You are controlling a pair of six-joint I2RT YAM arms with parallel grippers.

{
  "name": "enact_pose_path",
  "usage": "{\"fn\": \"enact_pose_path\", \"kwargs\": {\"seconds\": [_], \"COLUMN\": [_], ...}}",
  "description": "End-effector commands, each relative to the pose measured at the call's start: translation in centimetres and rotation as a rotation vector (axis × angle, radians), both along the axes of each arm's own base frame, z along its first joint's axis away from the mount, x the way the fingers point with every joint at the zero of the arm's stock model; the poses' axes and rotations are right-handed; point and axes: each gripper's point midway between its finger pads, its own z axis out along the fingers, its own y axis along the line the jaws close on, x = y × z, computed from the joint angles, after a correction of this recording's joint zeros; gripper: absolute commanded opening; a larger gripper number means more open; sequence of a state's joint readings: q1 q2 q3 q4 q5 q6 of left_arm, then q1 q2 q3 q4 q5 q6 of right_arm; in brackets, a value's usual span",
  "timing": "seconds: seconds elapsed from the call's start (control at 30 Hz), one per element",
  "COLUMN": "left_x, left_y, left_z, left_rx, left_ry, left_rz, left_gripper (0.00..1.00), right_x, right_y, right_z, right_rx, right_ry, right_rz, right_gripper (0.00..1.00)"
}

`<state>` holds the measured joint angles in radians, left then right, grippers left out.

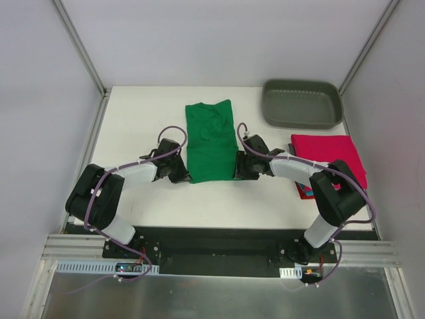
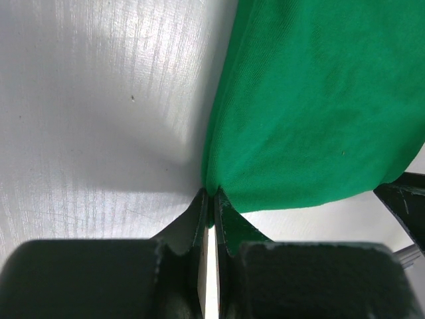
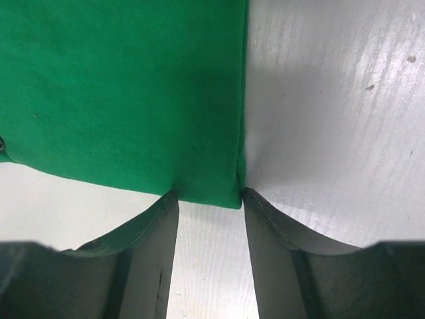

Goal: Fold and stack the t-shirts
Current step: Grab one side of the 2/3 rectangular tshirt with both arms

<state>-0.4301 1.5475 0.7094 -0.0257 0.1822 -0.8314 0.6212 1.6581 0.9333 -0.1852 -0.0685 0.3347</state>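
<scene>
Jaws at green t-shirt (image 1: 210, 141), white table (image 1: 133, 119)

lab robot cell: white panel walls (image 1: 219, 40), aluminium frame (image 1: 80, 46), white table (image 1: 139, 113)

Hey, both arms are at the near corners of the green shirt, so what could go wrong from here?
1. The right end effector straddles only the very corner of the green t-shirt, with its jaws apart. If it closes there, it may catch too little cloth and slip off.
2. The left end effector pinches just a small tip of the other near corner. A lift could pull it free and skew the fold.
</scene>
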Motion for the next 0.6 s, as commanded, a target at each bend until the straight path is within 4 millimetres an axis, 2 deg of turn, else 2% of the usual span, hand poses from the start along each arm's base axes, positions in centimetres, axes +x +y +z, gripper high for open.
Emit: {"fn": "enact_pose_path", "kwargs": {"seconds": [0.0,0.23,0.4,0.47,0.53,0.57], "left_x": [-2.1,-2.0,-2.0,-2.2,-2.2,-2.4], "left_y": [1.6,1.6,1.6,1.5,1.5,1.6], "left_z": [-1.5,-1.4,-1.4,-1.3,-1.2,-1.2], "left_rx": [0.064,0.067,0.065,0.060,0.059,0.061], "left_ry": [0.075,0.073,0.071,0.073,0.065,0.065], "left_rz": [0.010,0.007,-0.002,-0.014,-0.023,-0.024], "left_gripper": [0.00,0.00,0.00,0.00,0.00,0.00], "right_x": [0.3,0.0,0.3,0.3,0.4,0.2], "right_y": [0.1,0.2,0.7,0.6,0.6,0.5], "right_z": [0.5,-0.1,-0.6,-0.8,-0.9,-1.0], "right_rx": [-0.006,-0.005,0.004,0.001,0.004,0.007], "right_ry": [0.022,0.042,0.052,0.050,0.039,0.039], "right_rz": [-0.008,-0.005,-0.006,-0.003,0.000,0.000], "right_gripper": [0.46,0.39,0.28,0.18,0.03,0.01]}}
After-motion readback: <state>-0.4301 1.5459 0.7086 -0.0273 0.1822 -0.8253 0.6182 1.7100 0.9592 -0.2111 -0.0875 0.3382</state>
